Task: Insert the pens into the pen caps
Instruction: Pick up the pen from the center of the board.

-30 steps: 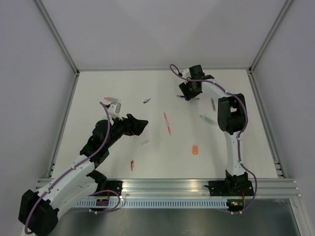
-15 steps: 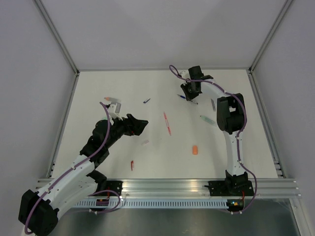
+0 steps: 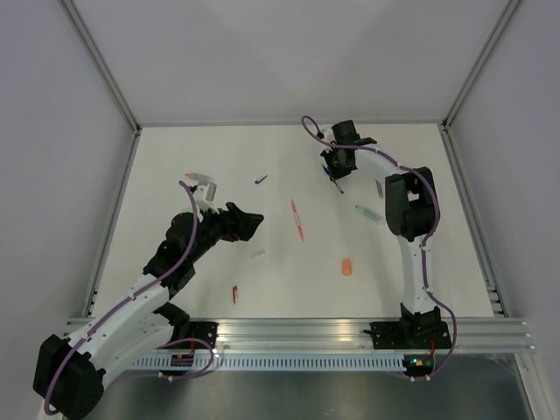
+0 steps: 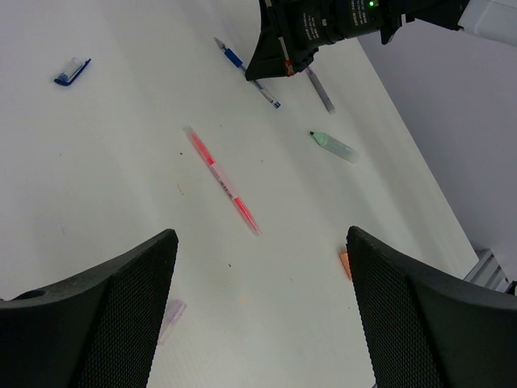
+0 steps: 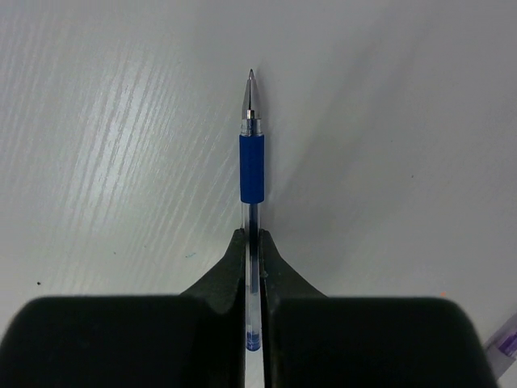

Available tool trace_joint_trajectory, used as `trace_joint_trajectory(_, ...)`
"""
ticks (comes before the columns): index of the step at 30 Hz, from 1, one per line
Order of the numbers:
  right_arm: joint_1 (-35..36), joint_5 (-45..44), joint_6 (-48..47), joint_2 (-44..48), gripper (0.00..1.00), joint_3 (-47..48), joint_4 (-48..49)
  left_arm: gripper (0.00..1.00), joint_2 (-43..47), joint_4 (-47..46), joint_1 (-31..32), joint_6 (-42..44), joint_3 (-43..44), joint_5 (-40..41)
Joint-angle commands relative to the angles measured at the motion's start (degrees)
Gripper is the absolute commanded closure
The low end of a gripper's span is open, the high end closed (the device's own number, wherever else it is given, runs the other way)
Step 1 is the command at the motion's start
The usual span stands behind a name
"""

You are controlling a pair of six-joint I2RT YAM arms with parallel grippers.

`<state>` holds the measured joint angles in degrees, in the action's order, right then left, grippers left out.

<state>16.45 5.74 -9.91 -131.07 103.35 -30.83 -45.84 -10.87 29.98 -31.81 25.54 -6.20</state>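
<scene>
front rail [image 3: 289,332]: metal beam along the near edge, with both arm bases bolted to it.
red pen [image 3: 234,294]: short, just beyond the front rail, between the two bases.
orange cap [image 3: 346,267]: right of centre, well apart from the red pen.
pale cap [image 4: 171,311]: lies near the left gripper.
left gripper [image 3: 252,220]: left of centre, jaws spread wide with nothing between them.
salmon pen [image 4: 220,179]: lies mid-table, ahead of the left gripper.
green pen [image 4: 334,145], grey pen [image 4: 319,89]: beside the right arm, apart from each other.
blue cap [image 4: 71,71]: far, left of centre.
right gripper [image 5: 252,242]: far, right of centre, clenched on the blue pen [image 5: 251,174] at its clear barrel, tip pointing away from the fingers.
table [image 3: 175,149]: white, with side rails [image 3: 114,219] left and right and walls [image 3: 280,61] on three sides. Most bare room is at the far left.
</scene>
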Motion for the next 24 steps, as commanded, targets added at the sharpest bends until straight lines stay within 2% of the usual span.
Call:
trace_joint_trajectory(1,2.6,-2.8,7.7,1.3,1.00,-2.4,-4.2,0.11,-0.4,-2.9,-0.2,1.1,0.7,-1.4)
trace_joint_trajectory(8,3.1,-12.5,19.8,3.4,1.00,-5.2,-6.2,0.11,-1.5,-2.9,-0.1,1.4,0.6,-0.5)
trace_joint_trajectory(13,3.2,-15.8,23.6,11.9,1.00,-13.3,-2.9,0.11,-2.9,-3.5,-0.1,1.0,0.7,-1.5)
trace_joint_trajectory(19,3.2,-14.7,27.0,21.8,1.00,-24.1,3.5,0.11,-6.6,-3.3,-0.2,1.8,1.6,-1.6)
trace_joint_trajectory(24,4.4,-8.0,30.7,30.0,1.00,-32.4,11.0,0.12,-8.4,-4.2,-0.2,0.8,2.5,-6.0)
